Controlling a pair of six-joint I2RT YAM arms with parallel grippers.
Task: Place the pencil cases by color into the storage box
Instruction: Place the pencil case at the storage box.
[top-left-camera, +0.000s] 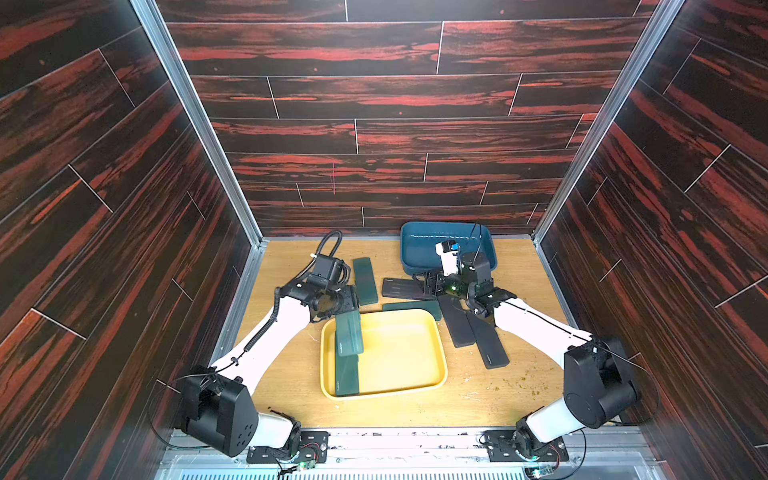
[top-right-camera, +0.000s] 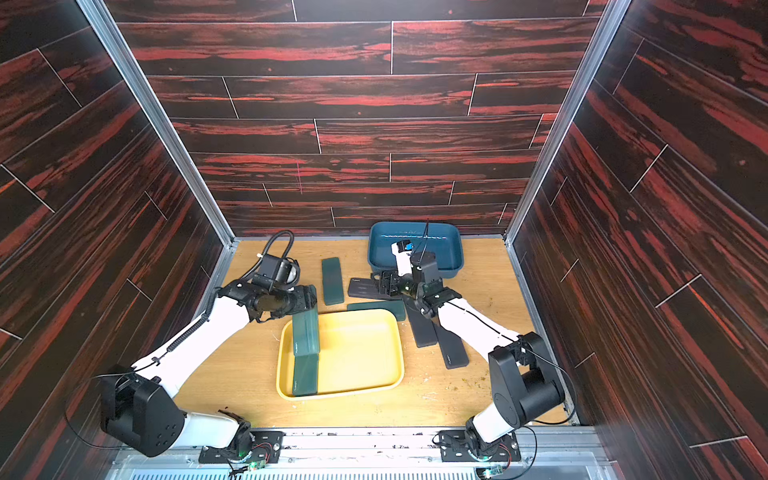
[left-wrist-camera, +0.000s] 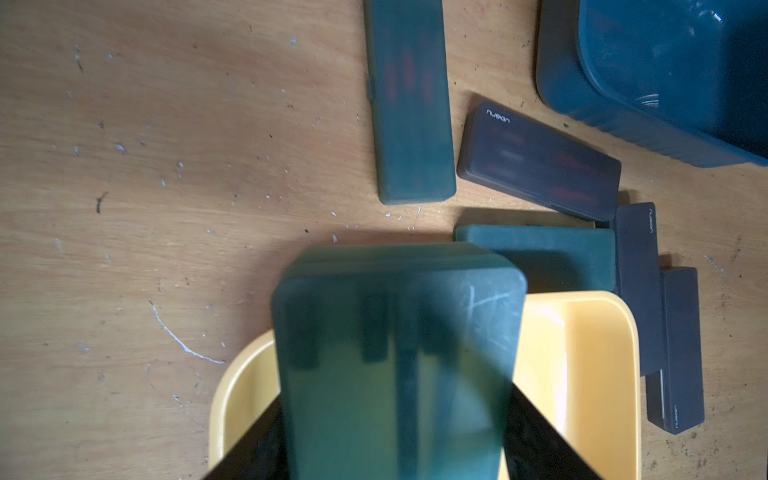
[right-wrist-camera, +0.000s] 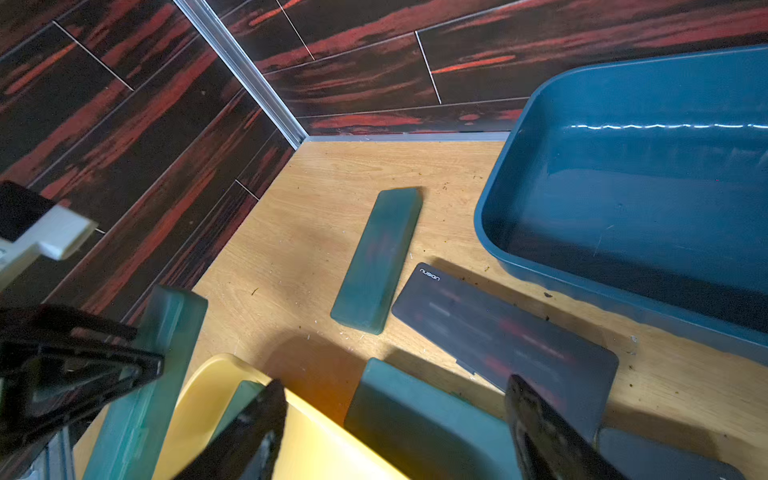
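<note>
Left end effector (top-left-camera: 348, 311): clamped on the upper end of a dark green pencil case (top-left-camera: 350, 336). The case hangs tilted, its low end inside the yellow tray (top-left-camera: 415, 370), just beside a second green case (top-left-camera: 346, 376) lying flat along the tray wall. My read is that greens are being lined up there to save room.

Right end effector (top-left-camera: 430, 286): jaws apart, holding nothing, poised high over a black case (top-left-camera: 401, 288) and a third green case (top-left-camera: 411, 307) by the tray's far rim.

Farther out, a fourth green case (top-left-camera: 365, 280) lies loose on the tabletop (top-left-camera: 282, 374), and two black cases (top-left-camera: 457, 328) lie side by side. The blue tray (top-left-camera: 419, 245) holds nothing and is presumably meant for the blacks.
</note>
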